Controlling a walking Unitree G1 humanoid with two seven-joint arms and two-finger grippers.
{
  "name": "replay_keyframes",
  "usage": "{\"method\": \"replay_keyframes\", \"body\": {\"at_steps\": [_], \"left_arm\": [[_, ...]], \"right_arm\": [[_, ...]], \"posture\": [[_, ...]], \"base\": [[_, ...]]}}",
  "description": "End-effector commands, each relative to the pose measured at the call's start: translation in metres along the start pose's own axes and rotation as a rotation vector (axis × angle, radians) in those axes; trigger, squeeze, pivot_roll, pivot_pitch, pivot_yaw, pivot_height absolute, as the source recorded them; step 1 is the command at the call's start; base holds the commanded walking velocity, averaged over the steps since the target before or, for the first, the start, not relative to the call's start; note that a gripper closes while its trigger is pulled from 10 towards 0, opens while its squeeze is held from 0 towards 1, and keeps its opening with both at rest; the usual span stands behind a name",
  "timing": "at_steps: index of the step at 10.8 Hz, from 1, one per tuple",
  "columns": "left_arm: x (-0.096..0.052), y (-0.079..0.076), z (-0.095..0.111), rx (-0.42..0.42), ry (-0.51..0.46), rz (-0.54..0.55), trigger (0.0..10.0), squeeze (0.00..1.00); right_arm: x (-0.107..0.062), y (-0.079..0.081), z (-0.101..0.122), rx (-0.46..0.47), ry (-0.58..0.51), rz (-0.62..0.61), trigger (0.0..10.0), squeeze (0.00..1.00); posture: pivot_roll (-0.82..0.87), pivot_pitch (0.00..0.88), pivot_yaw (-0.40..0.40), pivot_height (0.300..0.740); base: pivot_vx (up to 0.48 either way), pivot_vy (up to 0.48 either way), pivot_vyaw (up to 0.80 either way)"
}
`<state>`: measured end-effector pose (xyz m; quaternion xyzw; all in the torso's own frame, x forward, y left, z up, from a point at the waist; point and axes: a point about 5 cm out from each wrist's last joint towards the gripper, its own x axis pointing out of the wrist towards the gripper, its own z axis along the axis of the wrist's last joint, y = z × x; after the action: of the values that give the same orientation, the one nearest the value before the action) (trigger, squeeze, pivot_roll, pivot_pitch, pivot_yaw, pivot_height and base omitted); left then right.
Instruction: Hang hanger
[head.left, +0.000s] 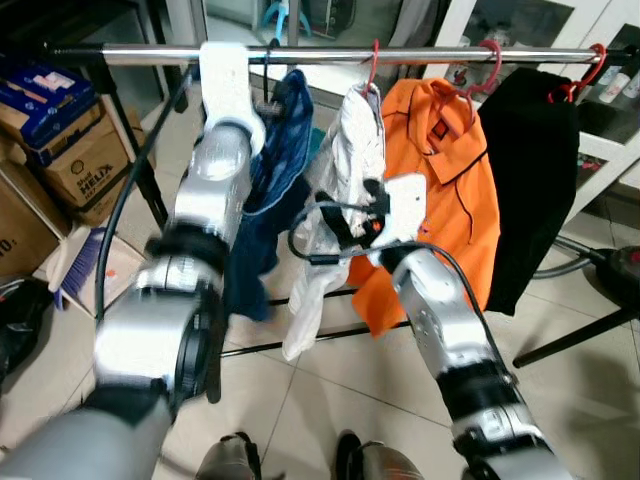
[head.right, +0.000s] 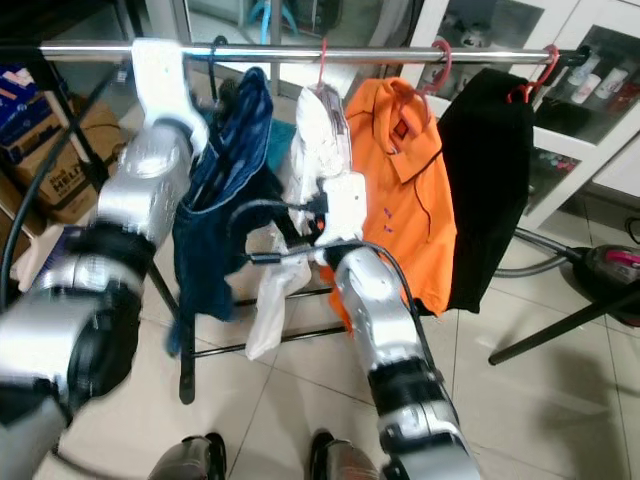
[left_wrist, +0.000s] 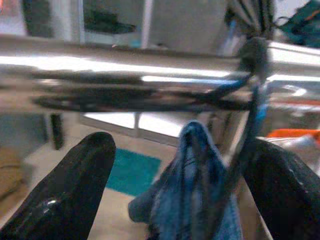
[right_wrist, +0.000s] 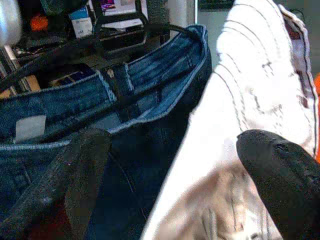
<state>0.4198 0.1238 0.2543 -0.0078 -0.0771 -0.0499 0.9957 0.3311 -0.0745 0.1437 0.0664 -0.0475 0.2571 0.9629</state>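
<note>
The left gripper (left_wrist: 175, 190), fingers apart, reached the shiny steel clothes rail (head.left: 400, 56), where the dark hanger (left_wrist: 250, 125) carrying blue jeans (head.left: 270, 190) hooked. The right gripper (right_wrist: 175, 190), fingers apart, faced the white shirt (right_wrist: 250, 100).

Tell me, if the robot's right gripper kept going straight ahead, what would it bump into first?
Probably the white garment, with the blue jeans on their black hanger further back to the left; the right gripper points at the seam between them, so depth is uncertain.
</note>
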Motion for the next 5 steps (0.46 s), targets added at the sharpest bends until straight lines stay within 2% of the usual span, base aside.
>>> {"method": "replay_keyframes", "body": {"at_steps": [1,4,5], "left_arm": [[0.001,-0.006,-0.003,-0.019,0.010,-0.026,10.0,0.00],[0.006,-0.011,0.002,0.015,0.016,-0.053,10.0,0.00],[0.006,-0.006,-0.004,0.034,0.056,-0.038,10.0,0.00]], "right_arm": [[-0.005,-0.002,0.002,-0.018,0.006,-0.006,10.0,0.00],[-0.021,-0.005,-0.001,-0.020,0.035,-0.031,10.0,0.00],[-0.026,-0.002,-0.002,-0.016,0.049,-0.033,10.0,0.00]], "posture": [[-0.14,0.209,-0.088,0.740],[-0.19,0.249,-0.087,0.740],[-0.19,0.257,-0.084,0.740]], "base": [[0.000,0.000,0.00],[0.000,0.000,0.00],[0.000,0.000,0.00]]}}
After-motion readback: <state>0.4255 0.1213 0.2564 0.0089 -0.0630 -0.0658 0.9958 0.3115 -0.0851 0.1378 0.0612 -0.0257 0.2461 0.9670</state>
